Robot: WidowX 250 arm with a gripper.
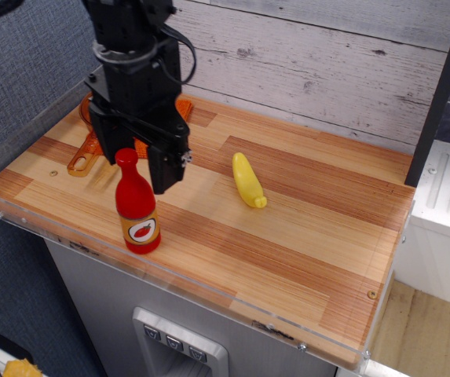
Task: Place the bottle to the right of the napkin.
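The red bottle (138,216) with a red cap and orange-yellow label stands upright near the front left of the wooden board. My black gripper (134,166) is open, hanging just above and behind the bottle's cap, with one finger (162,169) to the right of the cap. It holds nothing. The orange napkin (184,108) lies at the back left, mostly hidden behind the gripper; only a small edge shows.
A transparent orange pan (83,157) lies at the back left, its handle pointing forward, partly hidden by the arm. A yellow banana toy (248,181) lies mid-board. A clear plastic rim (60,236) lines the board's front edge. A plank wall stands behind.
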